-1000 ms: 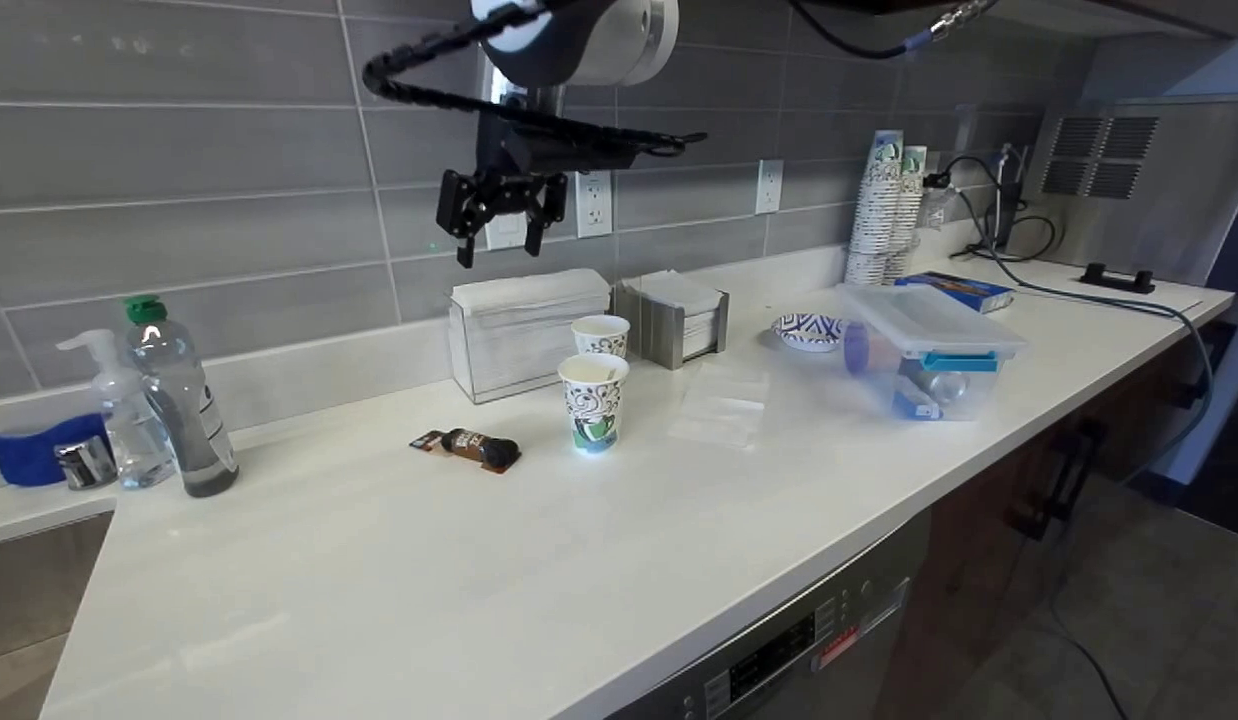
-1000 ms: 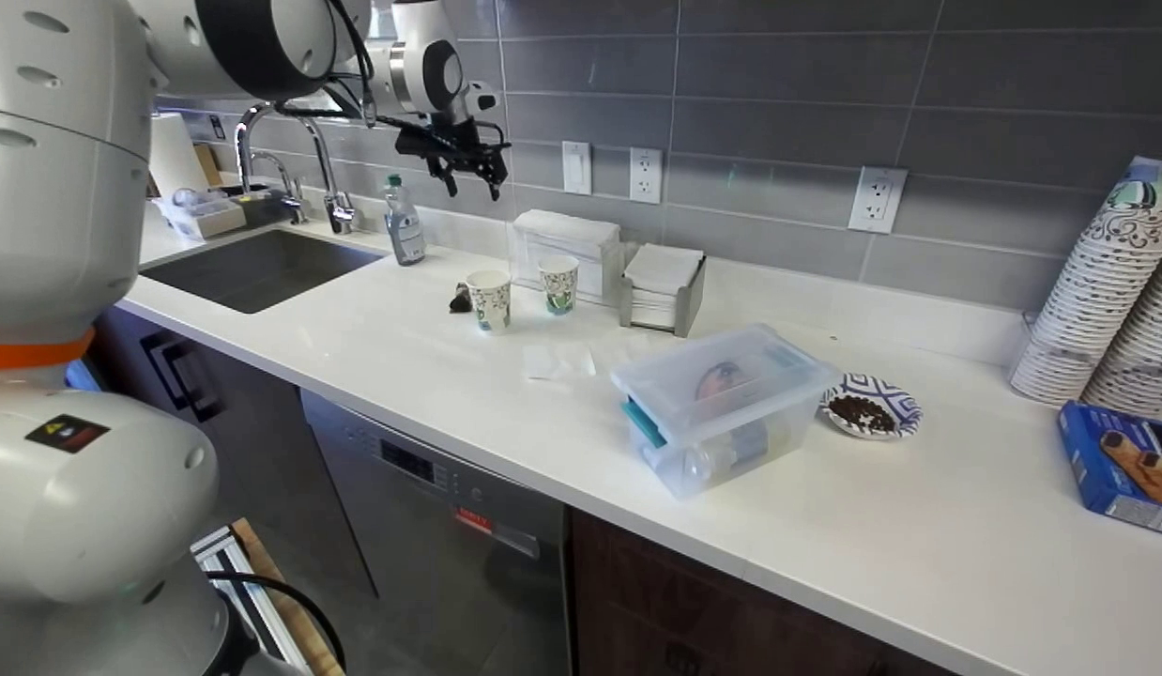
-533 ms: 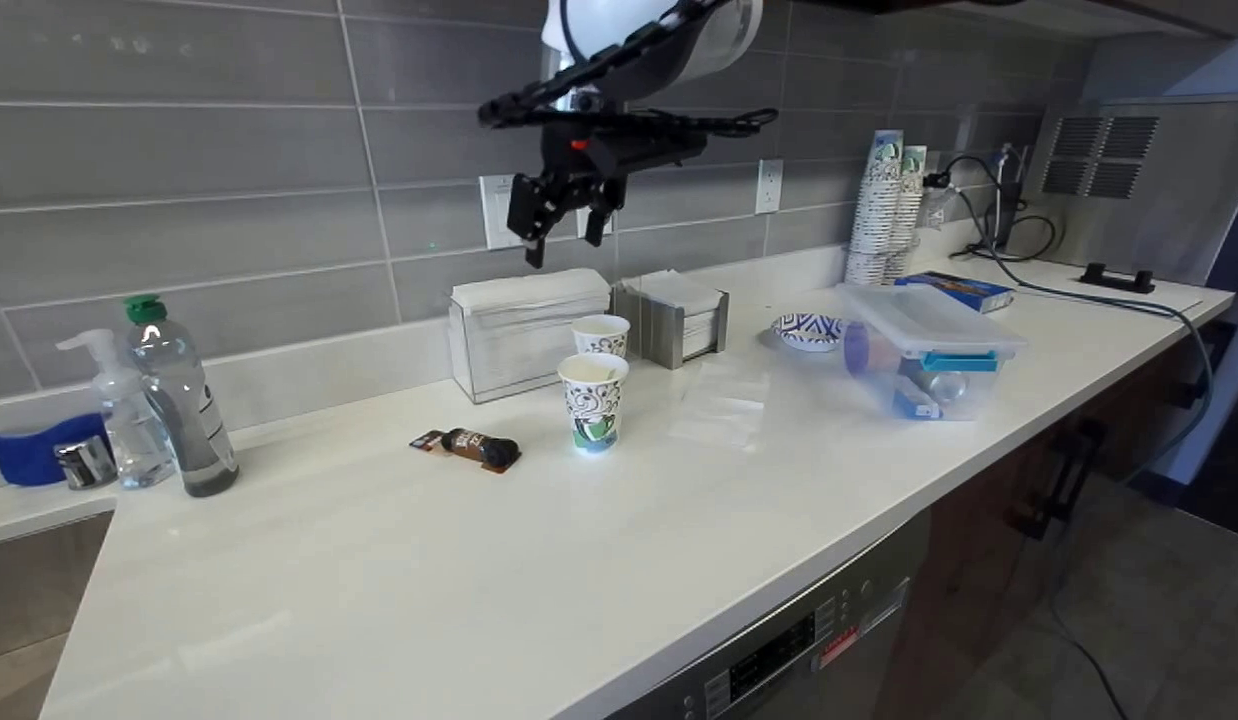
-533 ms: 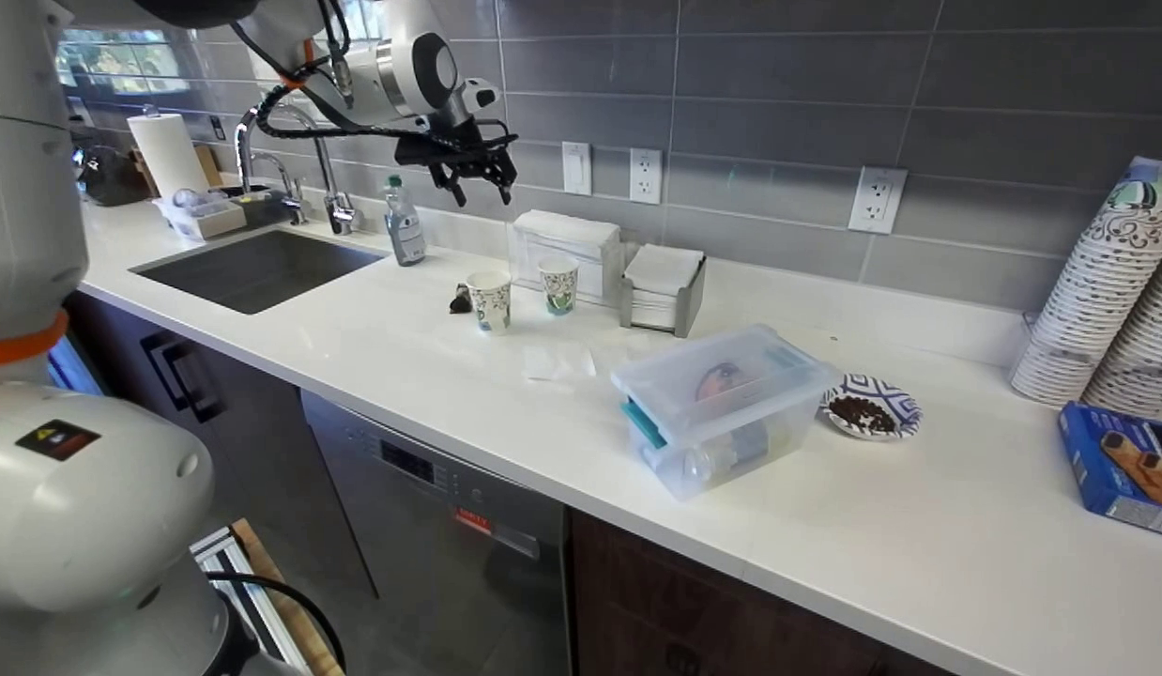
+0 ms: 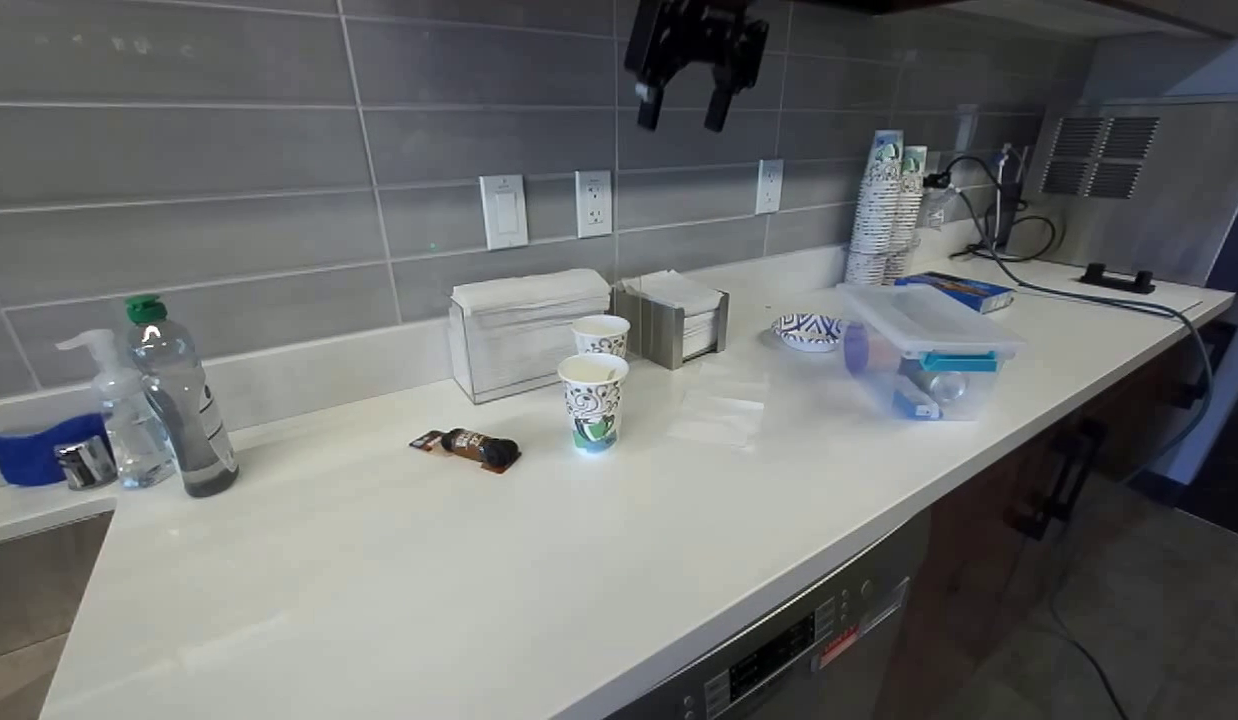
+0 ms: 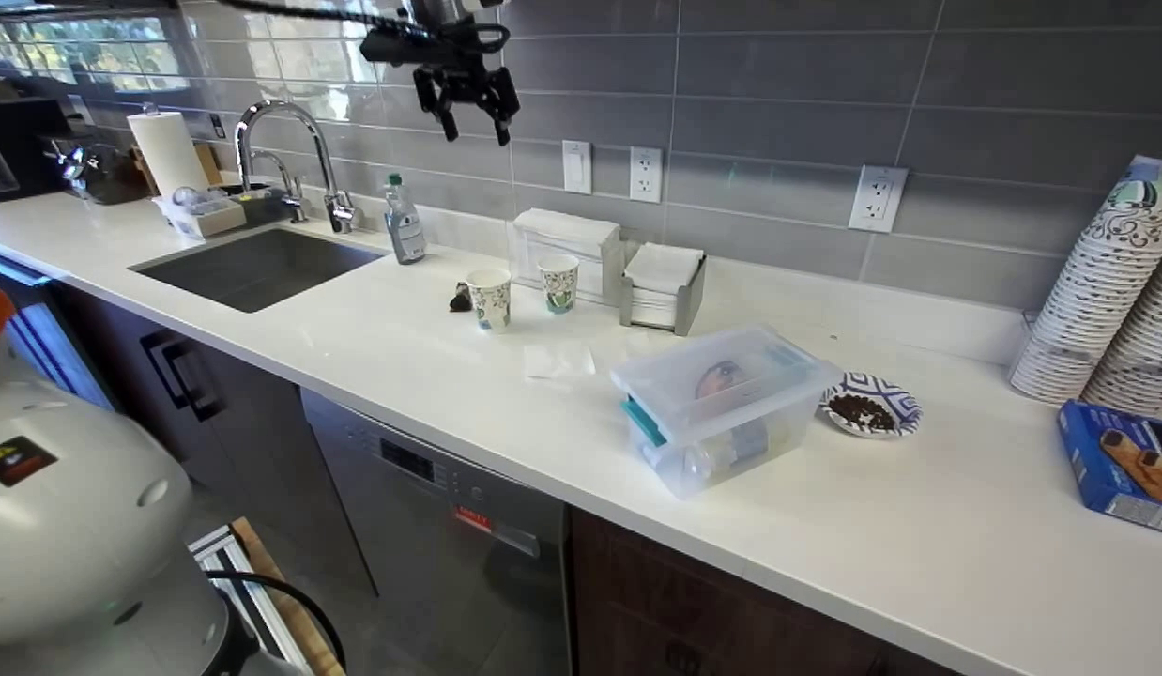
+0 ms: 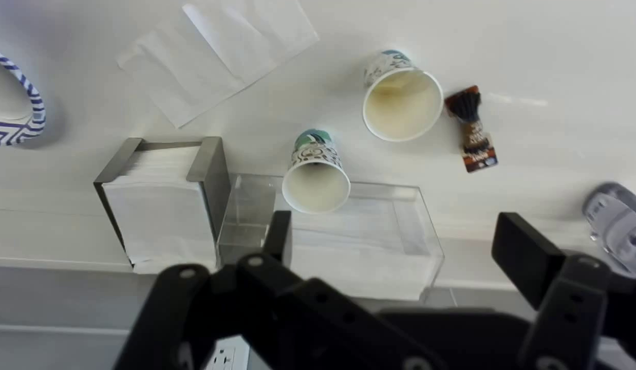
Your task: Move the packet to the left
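Observation:
The packet is a small dark brown-black sachet with a lighter brownish end. It lies flat on the white counter in an exterior view (image 5: 466,448). In an exterior view (image 6: 461,299) it is partly hidden behind a paper cup (image 6: 490,302). In the wrist view the packet (image 7: 473,129) lies to the right of the cup, near its rim in the picture. My gripper is open and empty, high above the counter in both exterior views (image 5: 682,112) (image 6: 477,137). In the wrist view its fingers (image 7: 392,231) are wide apart, with the clear napkin holder below them.
Another paper cup (image 7: 316,187) stands by the clear napkin holder (image 5: 529,340). A metal napkin holder (image 5: 676,320), thin white napkins (image 5: 721,405), a lidded clear box (image 6: 722,404) and a patterned bowl (image 6: 872,406) stand farther along. Soap bottles (image 5: 184,400) stand near the sink (image 6: 259,270).
My gripper has risen well above the counter in both exterior views and swung away from the soap bottles' side. It stays open. The packet and the cups have not moved.

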